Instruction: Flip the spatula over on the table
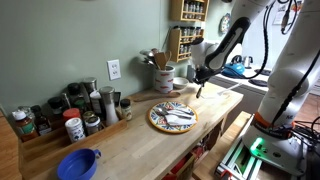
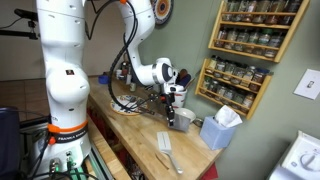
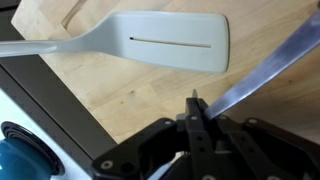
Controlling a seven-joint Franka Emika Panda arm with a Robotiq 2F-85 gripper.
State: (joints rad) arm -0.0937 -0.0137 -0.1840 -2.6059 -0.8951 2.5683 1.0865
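A pale grey slotted spatula (image 3: pixel 175 42) lies flat on the wooden table (image 3: pixel 120 90), with its handle running off to the left. In an exterior view it lies near the table's front end (image 2: pixel 165 148). My gripper (image 3: pixel 195 100) hovers above the table just beside the spatula head, with its fingers nearly closed. It also shows in both exterior views (image 1: pixel 200 84) (image 2: pixel 172 103). A blurred shiny metal blade (image 3: pixel 265 65) runs from the fingertips to the upper right. The fingers pinch it above the table.
A patterned plate (image 1: pixel 172 117) sits mid-table. Spice jars (image 1: pixel 75 115) and a blue bowl (image 1: pixel 78 163) stand at one end, and a utensil crock (image 1: pixel 163 75) stands by the wall. A tissue box (image 2: pixel 220 128) and wall spice racks (image 2: pixel 245 40) are nearby. The table edge (image 3: pixel 60 100) is close to the spatula.
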